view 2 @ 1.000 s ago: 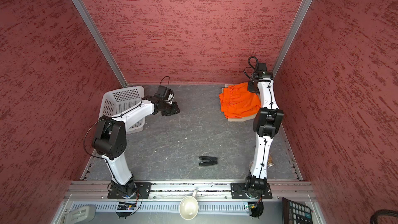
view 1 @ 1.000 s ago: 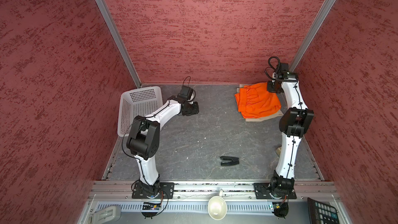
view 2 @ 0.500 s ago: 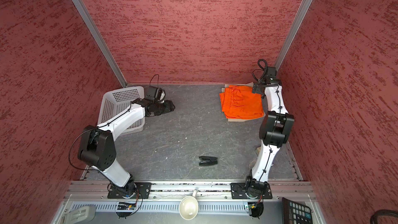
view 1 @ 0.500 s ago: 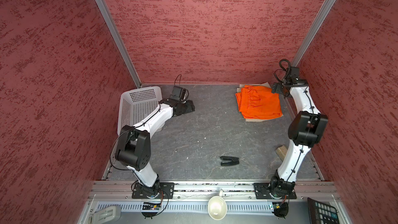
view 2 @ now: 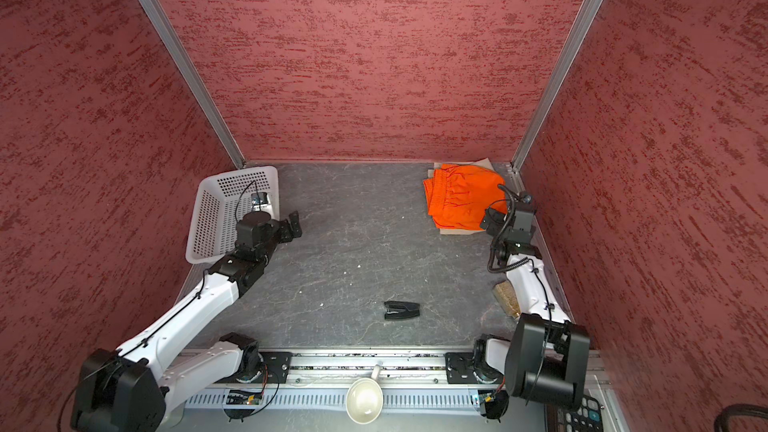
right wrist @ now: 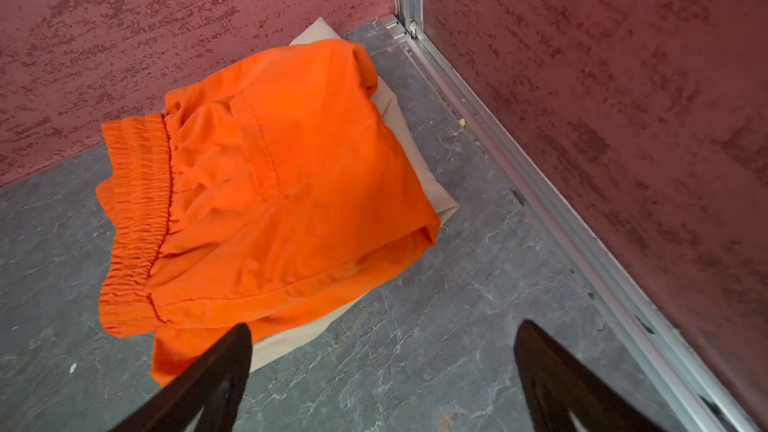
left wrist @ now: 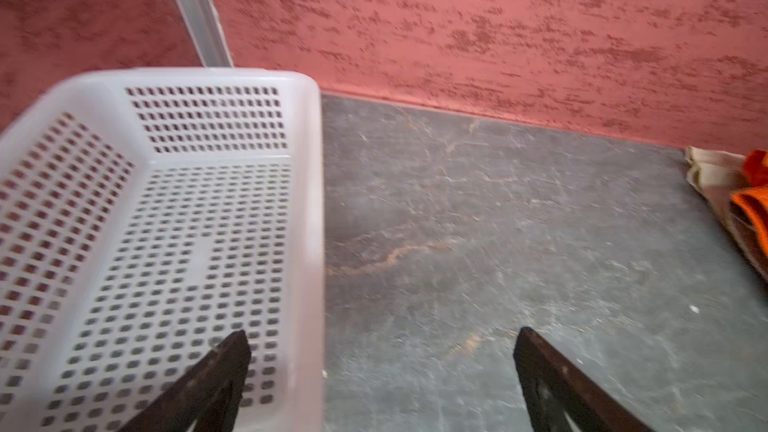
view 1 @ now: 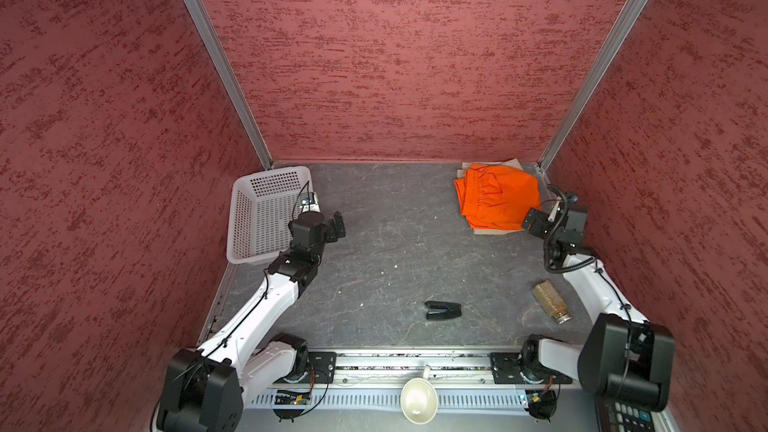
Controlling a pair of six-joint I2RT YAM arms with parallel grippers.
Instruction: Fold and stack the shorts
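**Folded shorts stacked in far right corner**

The orange shorts [view 1: 496,197] lie folded on top of the beige shorts [right wrist: 286,340], whose edges peek out beneath, in the far right corner of the bench [view 1: 395,222]. The right tool [right wrist: 384,328] hangs just beside the stack, spread wide and empty. The left tool [left wrist: 382,334], also spread and empty, hangs by the side wall of the white basket [view 1: 249,218], well apart from the shorts.

The basket [view 1: 272,184] sat in the far left corner of the table [view 1: 395,222]. In the far right corner the top shorts [view 1: 498,197] lay on the bottom shorts [right wrist: 291,342]. A clip [view 1: 442,310] lay near the front, right of centre, with a jar [view 1: 549,301] on its side further right. A bowl [view 1: 419,401] rested before the table's front edge.
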